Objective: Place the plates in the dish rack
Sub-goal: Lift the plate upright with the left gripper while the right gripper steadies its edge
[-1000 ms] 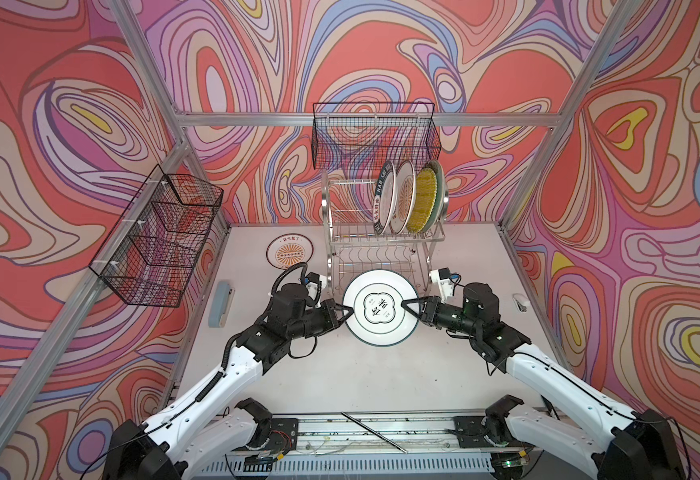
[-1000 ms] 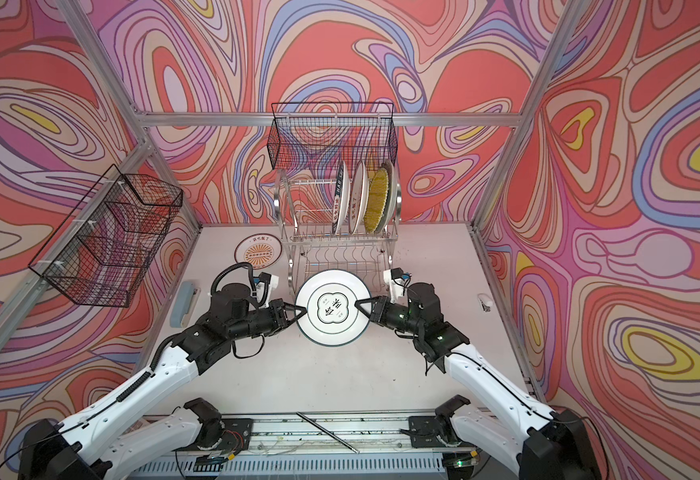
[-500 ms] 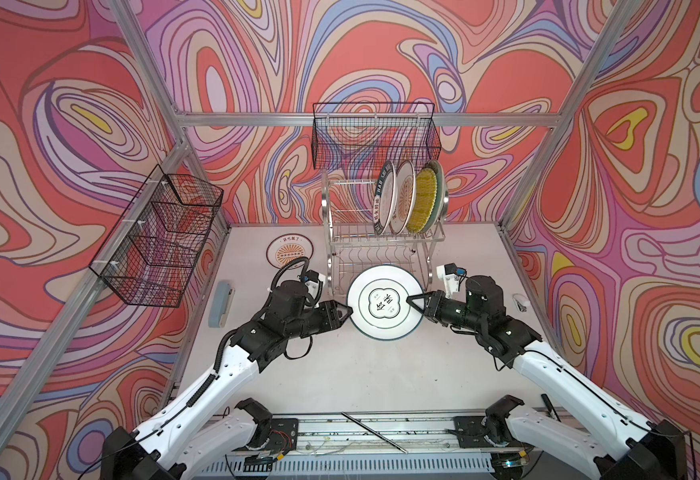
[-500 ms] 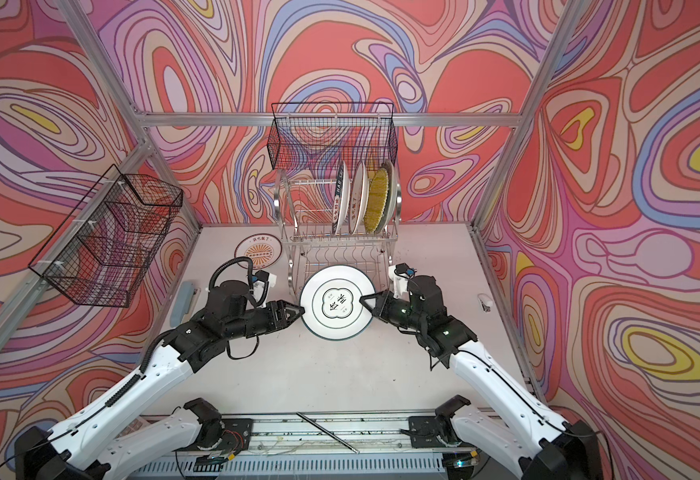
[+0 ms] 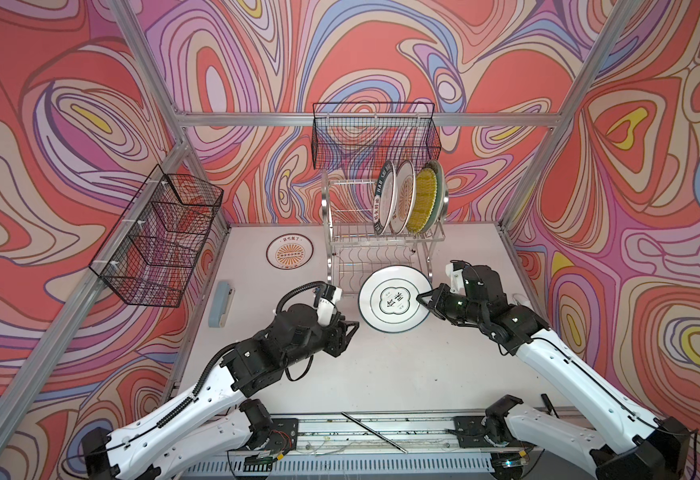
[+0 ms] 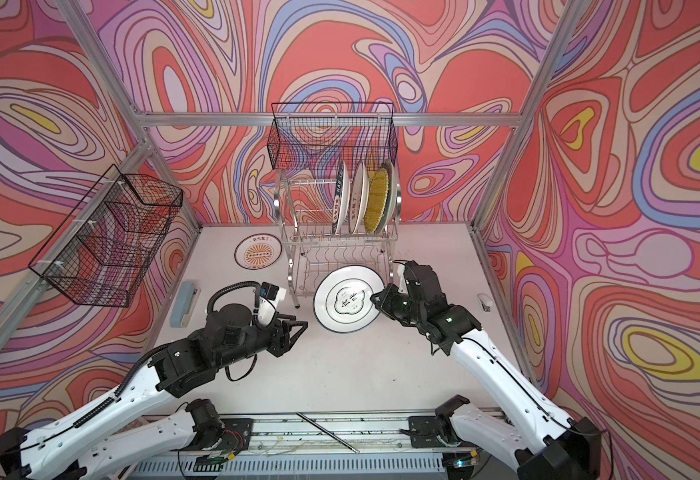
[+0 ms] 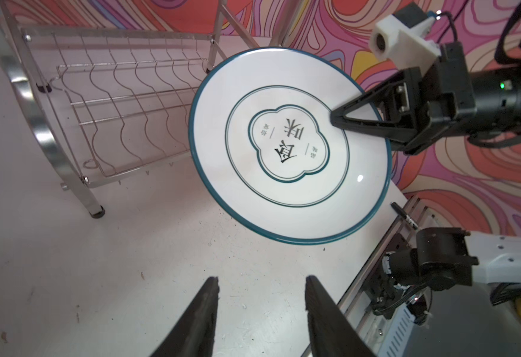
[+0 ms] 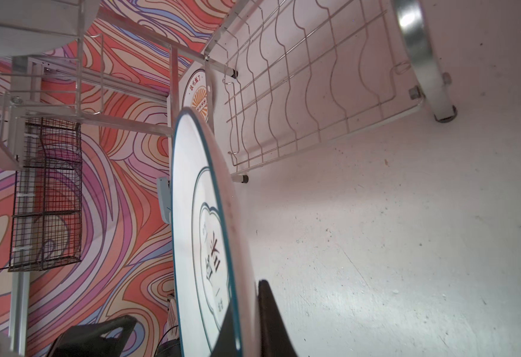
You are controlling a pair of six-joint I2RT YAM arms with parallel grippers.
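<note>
My right gripper (image 5: 421, 297) (image 6: 375, 297) (image 7: 335, 119) (image 8: 246, 296) is shut on the right rim of a white black-ringed plate (image 5: 394, 305) (image 6: 346, 305) (image 7: 290, 145) (image 8: 191, 235). The plate hangs tilted above the table, just in front of the dish rack's (image 5: 331, 216) (image 6: 283, 208) wavy lower shelf (image 7: 123, 102). My left gripper (image 5: 354, 328) (image 6: 300, 326) (image 7: 260, 279) is open and empty, a short way left of the plate. Several plates stand in the upper tier, among them a green-lettered one (image 5: 383, 199) and a yellow one (image 5: 423, 201). An orange-sunburst plate (image 5: 290, 251) (image 6: 258, 250) lies flat left of the rack.
Black mesh baskets hang on the left wall (image 5: 161, 237) and on the back wall above the rack (image 5: 375, 135). A blue-grey bar (image 5: 221, 303) lies at the table's left edge. A small white item (image 6: 485, 301) sits near the right edge.
My left gripper has opened, let go of the plate's left rim and drawn back slightly toward the front. My right gripper alone now carries the plate, slightly nearer the rack.
</note>
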